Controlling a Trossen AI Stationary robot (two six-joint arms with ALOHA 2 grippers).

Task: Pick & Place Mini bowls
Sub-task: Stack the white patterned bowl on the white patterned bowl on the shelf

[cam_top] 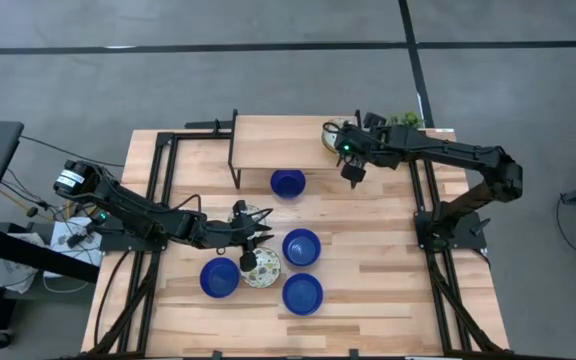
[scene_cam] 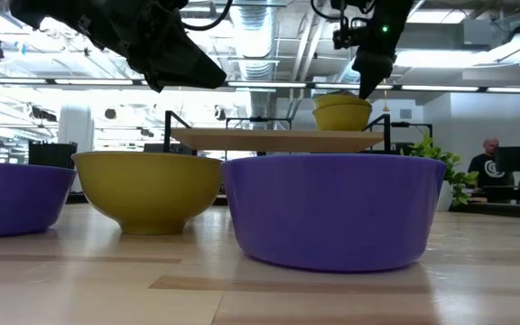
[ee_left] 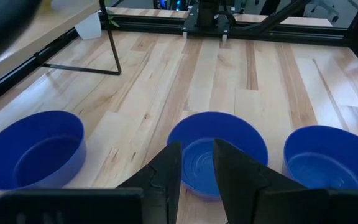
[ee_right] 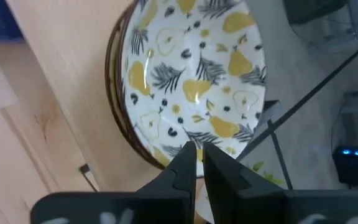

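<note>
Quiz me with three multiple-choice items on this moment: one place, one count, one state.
1. The patterned bowl at the right claw sits: A on the shelf; B on the floor; C under a chair.
2. Blue bowls on the table: A two; B four; C six.
3. The left claw is: A open, empty; B shut on a cup; C out of view.
Key: A, the right wrist view shows it on the shelf's end; B, the high view shows four; A, its jaws stand apart with nothing between.
</note>
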